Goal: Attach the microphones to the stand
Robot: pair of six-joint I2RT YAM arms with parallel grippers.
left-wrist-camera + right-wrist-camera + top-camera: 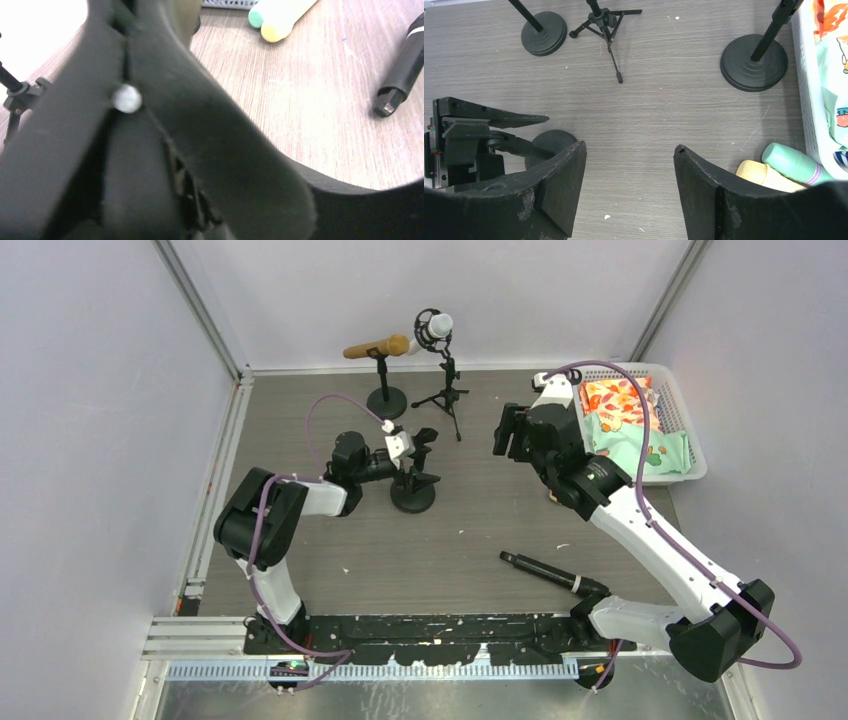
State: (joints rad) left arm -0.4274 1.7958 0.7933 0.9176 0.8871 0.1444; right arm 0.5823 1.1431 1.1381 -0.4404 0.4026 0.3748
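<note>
Evidently another pickup is due: left gripper (pixel 410 452) at the middle stand (pixel 413 495), opening hidden; right gripper (pixel 630 148), spread and empty, must descend on the teal microphone (pixel 791 162) right of that stand.

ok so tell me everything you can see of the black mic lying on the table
The black microphone is a slim, matte-looking dark stick with a pale band near one end. It lies flat and slanted on the wood-grain table, its banded end close to the right arm near its base. Nothing grips it. Whether it touches that arm cannot be told.
</note>
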